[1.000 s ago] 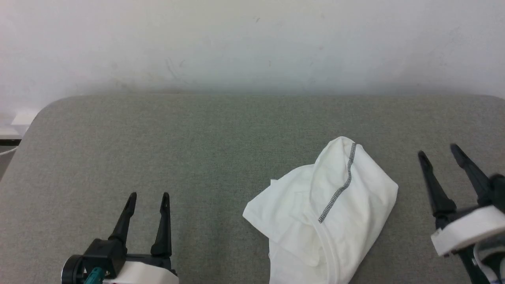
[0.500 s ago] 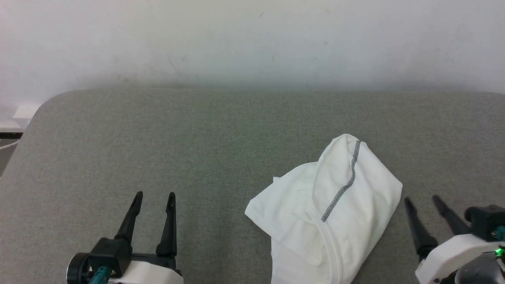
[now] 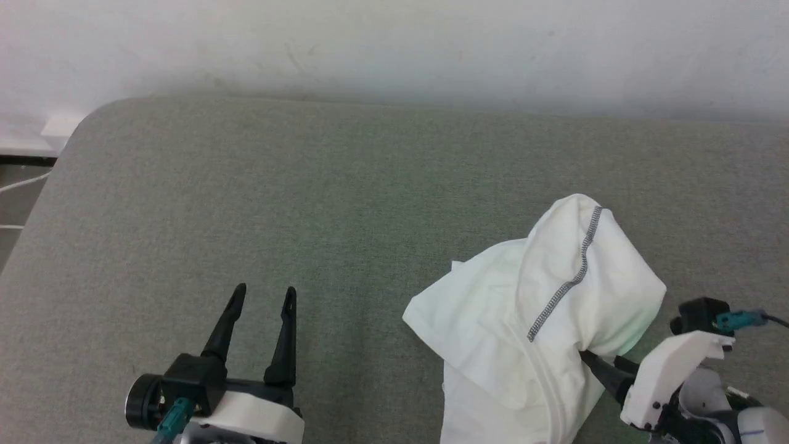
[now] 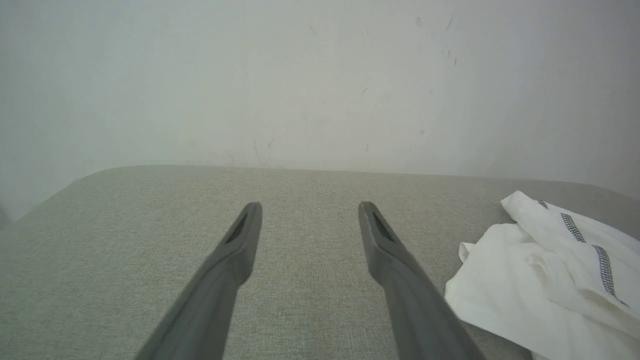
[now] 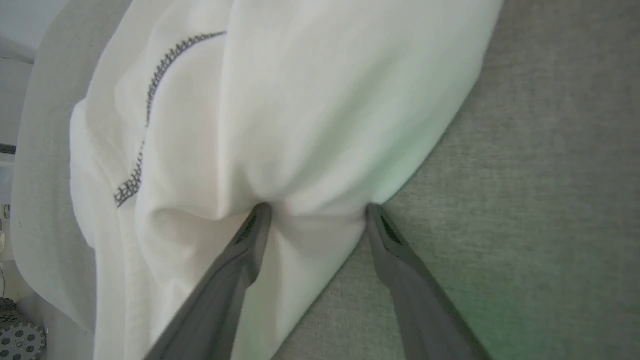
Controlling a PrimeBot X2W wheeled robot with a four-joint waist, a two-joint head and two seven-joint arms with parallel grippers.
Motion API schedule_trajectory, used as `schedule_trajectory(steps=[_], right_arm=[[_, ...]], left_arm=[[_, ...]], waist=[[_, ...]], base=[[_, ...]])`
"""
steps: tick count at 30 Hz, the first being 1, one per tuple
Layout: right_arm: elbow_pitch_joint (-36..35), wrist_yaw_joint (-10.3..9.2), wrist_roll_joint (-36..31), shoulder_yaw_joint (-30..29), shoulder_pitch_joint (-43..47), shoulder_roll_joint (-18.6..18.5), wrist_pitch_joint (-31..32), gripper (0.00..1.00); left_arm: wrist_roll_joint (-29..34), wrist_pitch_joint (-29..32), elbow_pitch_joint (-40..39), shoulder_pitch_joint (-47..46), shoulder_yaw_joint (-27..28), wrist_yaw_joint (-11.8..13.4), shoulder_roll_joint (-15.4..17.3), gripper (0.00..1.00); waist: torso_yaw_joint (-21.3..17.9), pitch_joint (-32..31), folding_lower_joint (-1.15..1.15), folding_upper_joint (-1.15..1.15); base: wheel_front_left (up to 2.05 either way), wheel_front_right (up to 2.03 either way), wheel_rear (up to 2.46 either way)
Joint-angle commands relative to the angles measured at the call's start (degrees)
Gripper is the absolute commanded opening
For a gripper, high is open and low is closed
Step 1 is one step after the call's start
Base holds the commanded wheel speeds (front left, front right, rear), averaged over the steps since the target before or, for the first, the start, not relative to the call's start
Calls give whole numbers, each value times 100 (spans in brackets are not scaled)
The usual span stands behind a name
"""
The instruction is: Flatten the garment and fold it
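Note:
The white garment (image 3: 555, 308) lies bunched at the right front of the grey-green padded table (image 3: 308, 203), a dark zigzag seam (image 3: 573, 280) running over its raised fold. My right gripper (image 3: 595, 364) is open at the garment's right edge, fingertips pressed into the fabric from above. In the right wrist view the gripper (image 5: 317, 210) has both tips pressed into the garment (image 5: 300, 100), with a fold bulging between the fingers. My left gripper (image 3: 259, 295) is open and empty over bare table, well left of the cloth. In the left wrist view this gripper (image 4: 310, 207) has the garment (image 4: 545, 280) at its right.
A pale wall (image 3: 394, 43) stands right behind the table's far edge. The table's rounded far-left corner (image 3: 86, 123) drops off to a floor strip with a white cable (image 3: 18, 185). Bare table stretches across the left and middle.
The camera has shifted. My right gripper has dropped from beside the garment and pushed its open fingers into the right edge, bulging the fabric. The left gripper holds its pose.

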Motion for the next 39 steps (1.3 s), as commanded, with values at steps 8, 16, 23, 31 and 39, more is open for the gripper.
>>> schedule_trajectory(steps=[8, 16, 23, 31, 39], right_arm=[[732, -4, -119, 625, -327, 111, 203, 35], [790, -4, -765, 1387, -574, -529, -649, 0], [95, -4, -1130, 2267, -968, -1708, -452, 0], [-466, -4, -1130, 3090, -1761, -3569, -139, 0], [351, -4, -977, 3200, -2202, -4640, -837, 0]], left_arm=[[68, -27, 42, -215, -32, 14, -10, 100], [85, -27, 79, -188, -89, -8, -10, 100], [57, -27, 66, -251, -417, -55, -10, 100], [-8, -27, 57, -837, -1038, -13, -10, 100], [109, -27, 87, -1619, -1353, -17, -10, 100]], waist=[[337, 207, -1, -1], [106, 38, -1, -1], [-659, 37, -1, -1], [-1613, 681, -1, -1], [-1855, 1638, -1, -1]], base=[[0, 0, 0], [0, 0, 0], [0, 0, 0], [0, 0, 0], [0, 0, 0]])
